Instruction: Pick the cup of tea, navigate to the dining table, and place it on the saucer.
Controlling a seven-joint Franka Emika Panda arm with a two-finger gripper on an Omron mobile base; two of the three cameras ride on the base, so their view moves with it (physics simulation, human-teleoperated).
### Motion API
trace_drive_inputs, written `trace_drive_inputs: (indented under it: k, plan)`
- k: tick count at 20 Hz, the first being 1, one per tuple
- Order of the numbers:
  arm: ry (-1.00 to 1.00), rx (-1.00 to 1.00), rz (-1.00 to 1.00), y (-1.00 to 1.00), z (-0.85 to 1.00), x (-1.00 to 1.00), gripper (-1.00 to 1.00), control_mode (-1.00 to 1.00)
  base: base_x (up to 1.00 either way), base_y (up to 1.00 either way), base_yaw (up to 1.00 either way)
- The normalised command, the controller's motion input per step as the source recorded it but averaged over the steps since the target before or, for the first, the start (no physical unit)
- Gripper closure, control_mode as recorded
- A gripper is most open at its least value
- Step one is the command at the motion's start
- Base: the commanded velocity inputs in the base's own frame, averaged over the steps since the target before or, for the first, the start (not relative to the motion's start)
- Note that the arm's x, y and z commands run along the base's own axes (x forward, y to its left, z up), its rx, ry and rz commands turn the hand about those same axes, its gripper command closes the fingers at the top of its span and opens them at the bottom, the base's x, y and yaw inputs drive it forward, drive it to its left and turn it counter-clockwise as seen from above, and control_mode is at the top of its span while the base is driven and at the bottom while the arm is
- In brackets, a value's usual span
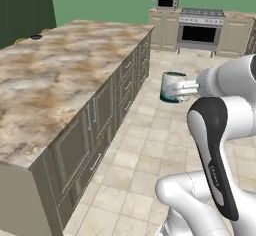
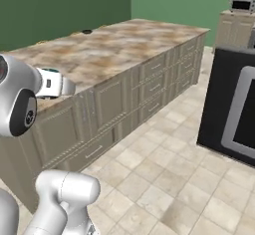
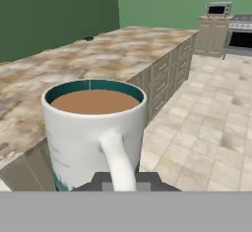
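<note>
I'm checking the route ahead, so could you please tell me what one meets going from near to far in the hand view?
Cup of tea, shut in the hand → dining table with its marbled top → saucer near the table's far end → oven and microwave by the green back wall.

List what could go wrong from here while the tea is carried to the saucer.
1. The cup of tea is filled close to its rim, so a jolt or tilt while driving may spill it.
2. The hand seems to grip it by the handle alone, above the tiled floor; a slip would likely drop it.
3. The saucer sits at the far end of the dining table, near its edge, so a clumsy placement might push it off.
</note>
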Motion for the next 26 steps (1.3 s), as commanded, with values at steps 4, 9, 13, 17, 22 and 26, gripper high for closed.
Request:
trace_drive_inputs:
  k: [4,9,13,17,22,26]
  plan:
    - [0.00,0.00,0.00,0.00,0.00,0.00,1.00,1.00,-0.24,0.14,0.42]
    - [0.00,0.00,0.00,0.00,0.00,0.00,1.00,1.00,-0.05,0.18,0.30]
    - [0.00,0.00,0.00,0.00,0.00,0.00,1.00,1.00,0.42,-0.01,0.01]
    - [0.00,0.00,0.00,0.00,0.00,0.00,1.00,1.00,0.65,-0.02,-0.06]
    - [0.00,0.00,0.00,0.00,0.00,0.00,1.00,1.00,0.54,0.00,-0.07]
    - [0.00,0.00,0.00,0.00,0.00,0.00,1.00,1.00,0.37,0.00,-0.17]
